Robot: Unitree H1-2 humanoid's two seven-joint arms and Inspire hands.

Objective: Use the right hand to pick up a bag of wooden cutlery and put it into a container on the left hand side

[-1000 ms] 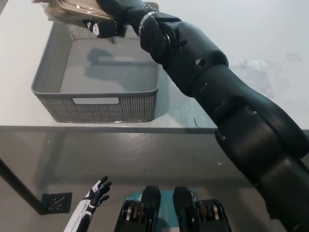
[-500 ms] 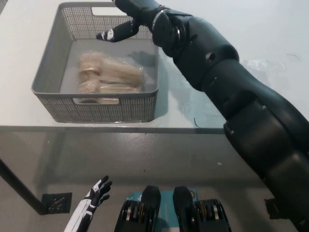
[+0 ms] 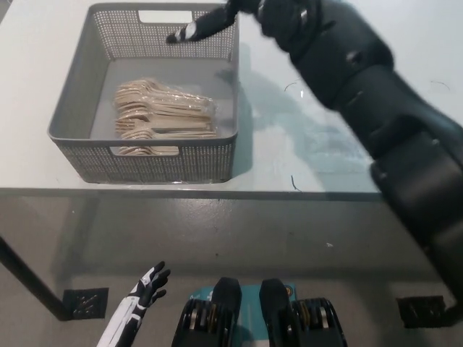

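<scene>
Nearest, the white left hand (image 3: 147,284) rests low at the left, below the surface (image 3: 311,148) edge, fingers spread and empty. On the surface, the bag of wooden cutlery (image 3: 163,116) lies flat on the floor of the grey perforated basket (image 3: 173,163). Beyond it, the black right hand (image 3: 206,25) hovers over the basket's far right corner, fingers extended, holding nothing.

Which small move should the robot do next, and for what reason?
Probably draw the black right hand back to the right, away from the grey mesh basket: the clear bag of wooden cutlery lies inside it and the hand is open, holding nothing.
</scene>
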